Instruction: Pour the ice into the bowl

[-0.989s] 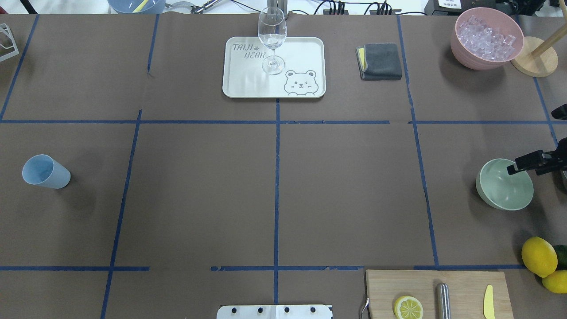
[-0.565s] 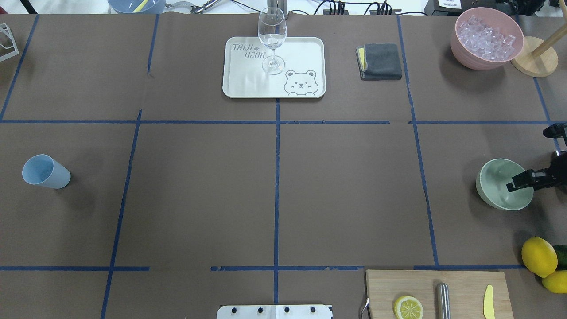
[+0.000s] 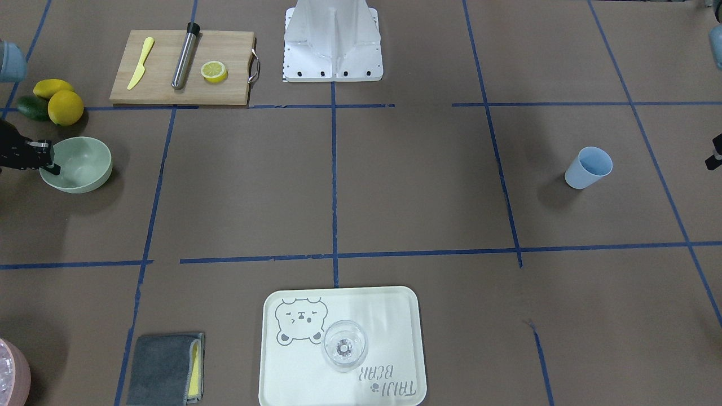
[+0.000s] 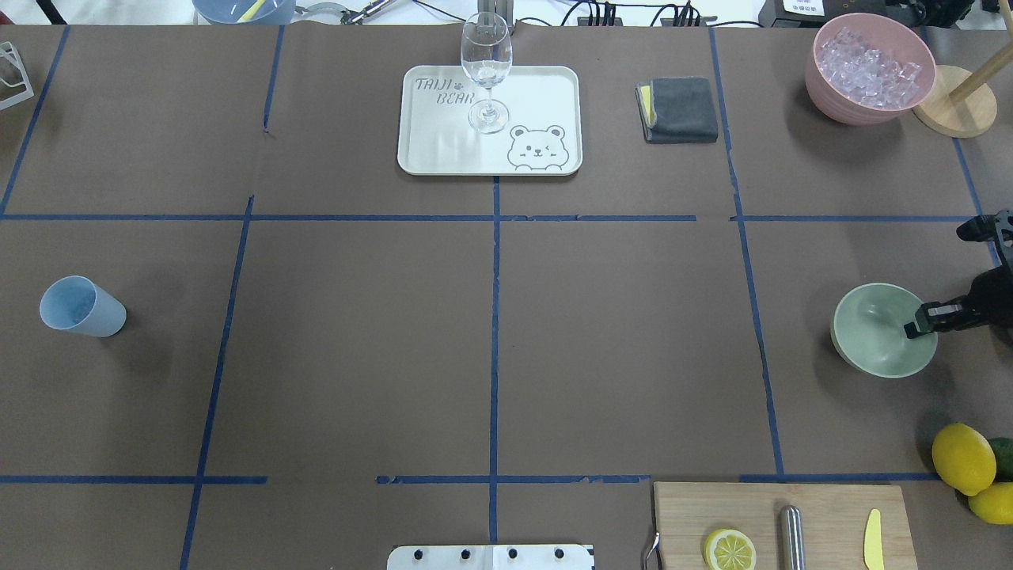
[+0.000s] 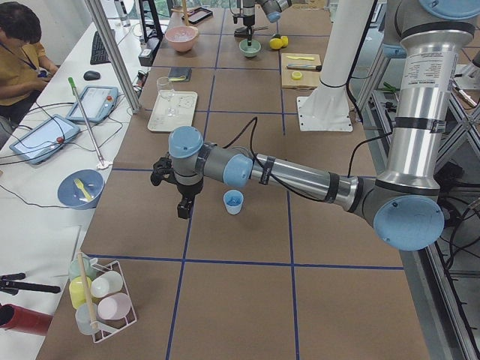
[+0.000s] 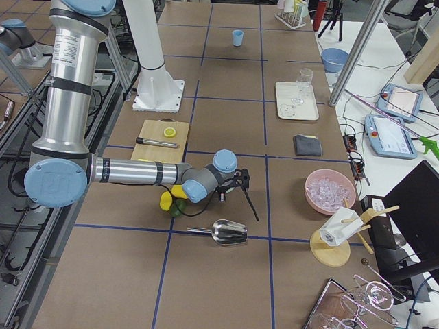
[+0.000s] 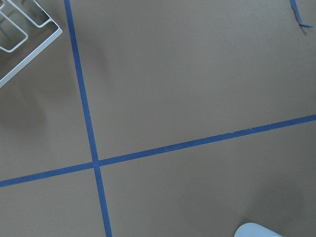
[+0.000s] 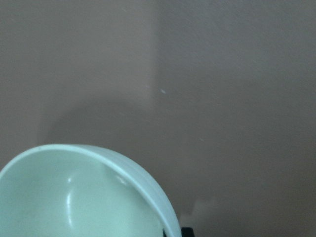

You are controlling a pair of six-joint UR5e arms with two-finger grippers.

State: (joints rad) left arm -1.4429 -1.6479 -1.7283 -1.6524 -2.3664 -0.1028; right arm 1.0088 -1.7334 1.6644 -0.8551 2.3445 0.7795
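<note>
The pale sage-green bowl [image 4: 874, 332] sits at the table's right side and also shows in the front view [image 3: 79, 166] and the right wrist view [image 8: 74, 197]. My right gripper [image 4: 922, 326] is at the bowl's right rim with one finger inside the bowl, and it appears shut on the rim [image 3: 52, 166]. The ice [image 4: 866, 62] fills a pink bowl [image 4: 839, 107] at the far right corner. My left gripper [image 5: 182, 211] hangs beside the blue cup [image 4: 79, 307]. I cannot tell whether it is open or shut.
A white tray [image 4: 538, 95] with a wine glass [image 4: 487, 67] stands at the back middle, with a grey cloth [image 4: 681, 109] to its right. A cutting board [image 4: 823, 507], lemons [image 4: 961, 457] and a metal scoop [image 6: 230, 233] lie near the bowl. A wooden stand [image 4: 954, 111] is beside the pink bowl.
The right gripper came down from above the bowl to its right rim. The bowl has shifted a little to the left. The blue cup and the ice have not moved.
</note>
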